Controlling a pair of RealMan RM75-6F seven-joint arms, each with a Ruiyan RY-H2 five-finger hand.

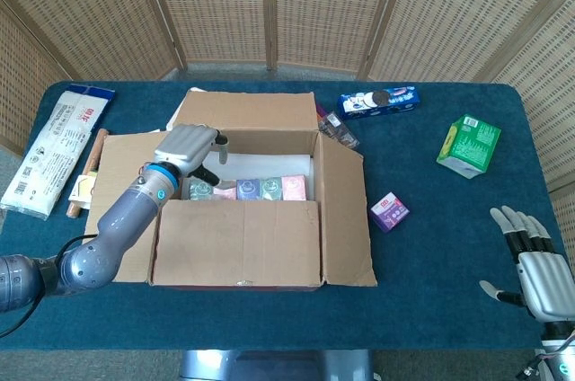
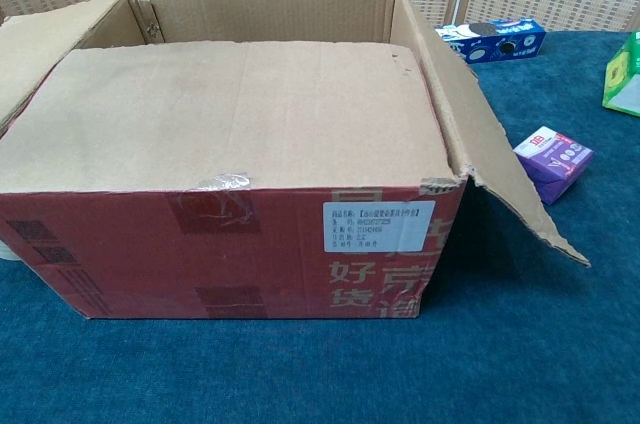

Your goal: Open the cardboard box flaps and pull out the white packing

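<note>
Centrally on the tabletop, the cardboard box [image 1: 238,210] stands with flaps open, white packing [image 1: 260,163] visible inside. Left hand [image 1: 189,149] reaches over it, fingers curled, grasp indeterminate. Right hand [image 1: 539,264] idles, fingers spread and empty, near the right edge. Risk: fingers snagging the small cartons [image 1: 250,189].

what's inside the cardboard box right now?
Inside the cardboard box: a row of small colourful packs, white packing behind them, left hand still above the box. The near flap hides the front.

The left hand [image 1: 187,149] held its fingertips above the cardboard box [image 1: 235,255]. The right hand [image 1: 536,261] was cut by the frame's lower corner.
</note>
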